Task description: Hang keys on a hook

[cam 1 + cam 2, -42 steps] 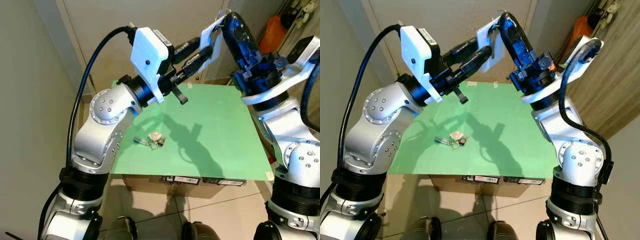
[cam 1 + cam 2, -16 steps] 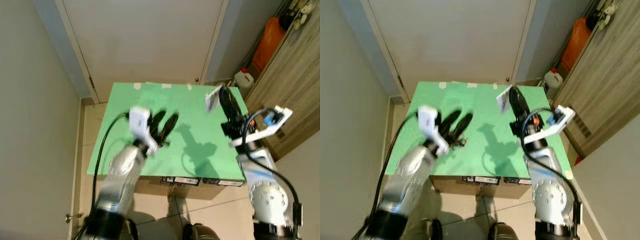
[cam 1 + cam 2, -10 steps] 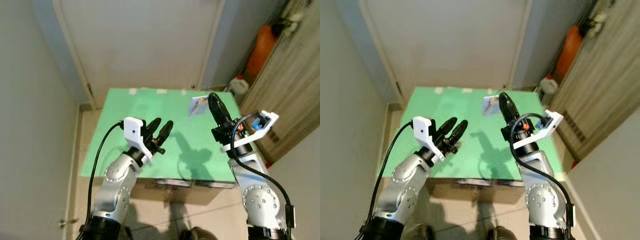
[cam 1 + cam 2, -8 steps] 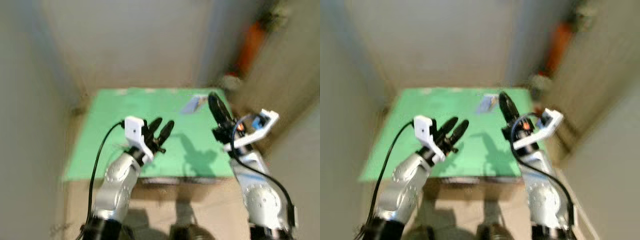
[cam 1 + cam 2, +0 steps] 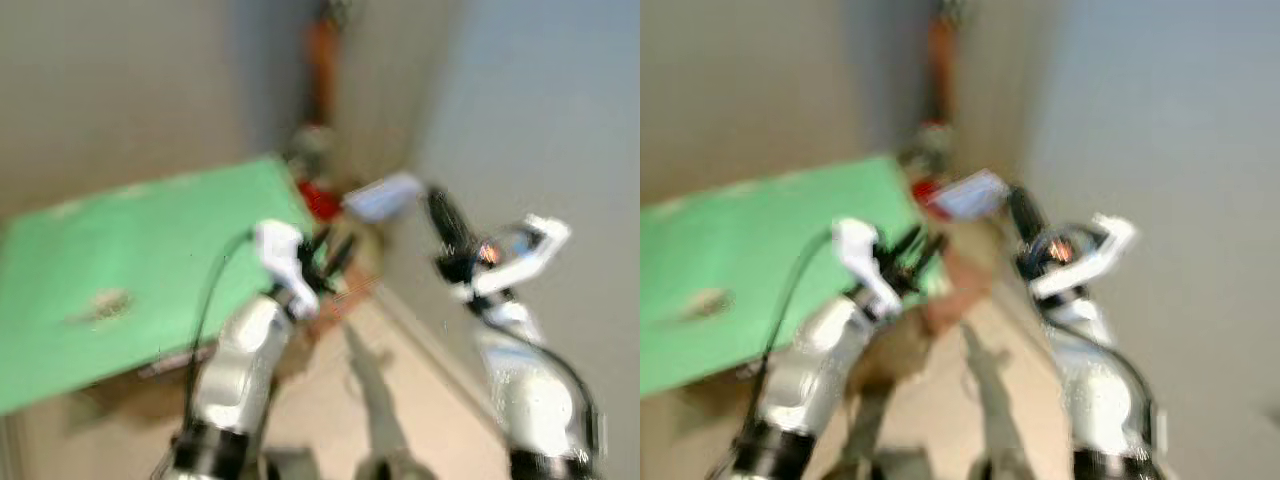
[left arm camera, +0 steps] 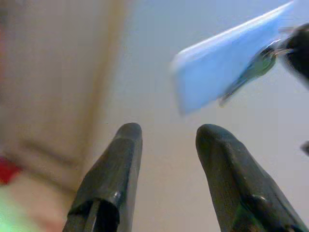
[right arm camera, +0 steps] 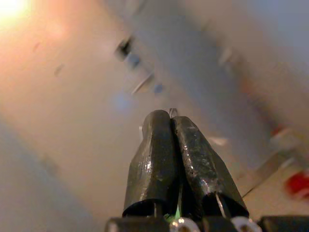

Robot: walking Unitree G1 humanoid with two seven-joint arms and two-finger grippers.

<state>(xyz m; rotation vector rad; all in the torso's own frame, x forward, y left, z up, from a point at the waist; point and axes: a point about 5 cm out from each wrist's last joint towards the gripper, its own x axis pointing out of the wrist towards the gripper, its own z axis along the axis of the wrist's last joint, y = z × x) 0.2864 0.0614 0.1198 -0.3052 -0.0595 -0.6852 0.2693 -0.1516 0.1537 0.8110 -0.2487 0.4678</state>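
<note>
The picture is blurred by motion. A bunch of keys [image 5: 105, 302] lies on the green table top [image 5: 170, 220], at the left of the eye views. My right gripper [image 5: 432, 200] is raised and shut on a hook with a pale blue-white backing plate; that plate [image 6: 227, 72] hangs in front of my left gripper. In the right wrist view the fingers [image 7: 154, 159] are pressed together with a bit of metal at their tips. My left gripper [image 5: 335, 255] is held up beside the table's right edge, open and holding nothing.
An orange container [image 5: 322, 55], a pale bottle [image 5: 305, 145] and something red [image 5: 318, 197] stand past the table's far right corner. A grey wall [image 5: 560, 120] rises on the right. Tiled floor [image 5: 400, 400] lies between my arms.
The whole view has swung to the right, so the table now sits at the left and the grey wall has come in. Both arms have come down but are still raised.
</note>
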